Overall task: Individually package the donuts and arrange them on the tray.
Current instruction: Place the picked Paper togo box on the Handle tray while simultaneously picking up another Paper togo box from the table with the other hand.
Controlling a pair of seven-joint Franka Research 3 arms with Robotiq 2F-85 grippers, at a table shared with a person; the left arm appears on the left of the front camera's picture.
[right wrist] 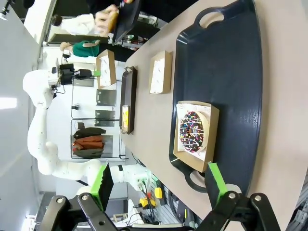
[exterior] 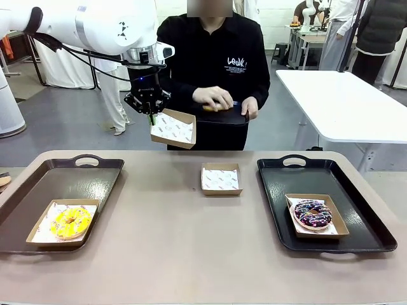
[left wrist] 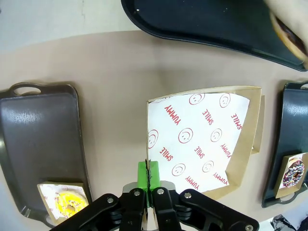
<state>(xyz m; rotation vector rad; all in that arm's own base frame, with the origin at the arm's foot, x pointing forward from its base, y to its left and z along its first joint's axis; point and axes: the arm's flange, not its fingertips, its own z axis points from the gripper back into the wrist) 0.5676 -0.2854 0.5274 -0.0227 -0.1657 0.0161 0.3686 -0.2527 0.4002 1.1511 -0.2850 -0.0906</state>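
Donuts half boxed: the left arm offers an empty box for the next one

Two donuts are already packaged. The yellow-glazed donut (exterior: 70,222) sits in its box on the left tray (exterior: 82,184), and the purple sprinkled donut (exterior: 312,213) sits boxed on the right tray (exterior: 299,178). The left gripper (exterior: 151,115) is pinched on one wall of an empty box (exterior: 173,129), green pads closed on the cardboard. It holds the box tilted in the air near the far side of the table (exterior: 165,241), just beside the small black tray (exterior: 222,119) in the person's hands (exterior: 213,97). What looks like another donut (exterior: 218,107) lies on that tray under one hand — its glaze is too hidden to tell. A second empty box (exterior: 221,178) waits at mid-table. The right gripper (right wrist: 159,180) hangs off to the side of the right tray, fingers spread wide, grasping nothing.

The step in hand looks like filling the held box. The next move likely calls for a steady, level box while a donut goes in — then lowering it onto a tray without loosening the pinch early.
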